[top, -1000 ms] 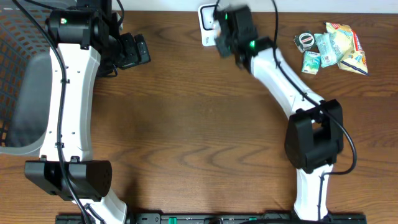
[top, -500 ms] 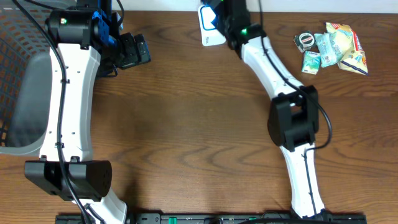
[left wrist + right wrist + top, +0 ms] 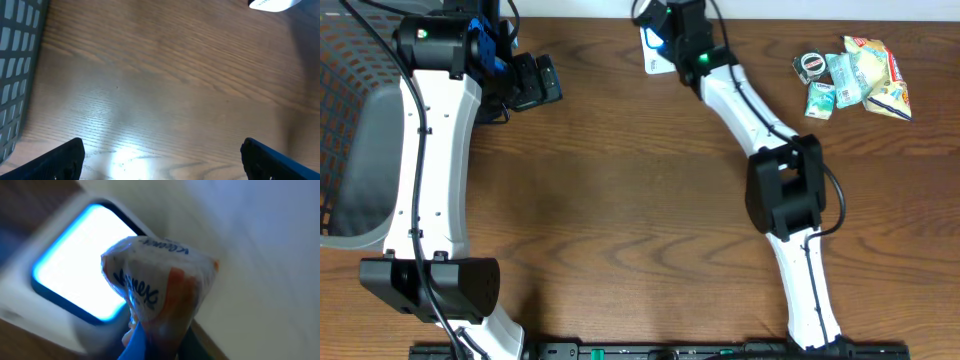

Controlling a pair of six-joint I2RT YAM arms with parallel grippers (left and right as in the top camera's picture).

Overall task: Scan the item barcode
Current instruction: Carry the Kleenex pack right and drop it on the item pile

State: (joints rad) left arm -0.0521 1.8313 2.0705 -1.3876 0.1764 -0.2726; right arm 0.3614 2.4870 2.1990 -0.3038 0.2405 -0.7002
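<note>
Kleenex pack [image 3: 157,287] clamped in right hand [image 3: 152,342], just before scanner [image 3: 70,275] lit window. Left hand [image 3: 160,160] released. Risk: barcode possibly facing away (view blurred), so no read; crinkled wrap may slip.

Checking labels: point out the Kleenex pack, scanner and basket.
Kleenex pack [image 3: 156,292]: right wrist view, middle of the printed wrapper.
scanner [image 3: 75,275]: right wrist view, lit blue window.
basket [image 3: 350,70]: overhead view, mesh wall.

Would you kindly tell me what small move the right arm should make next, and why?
Probably tilt the Kleenex packet slowly before the scanner: the right tool holds it over the lit window, but its barcode is not visible.
</note>
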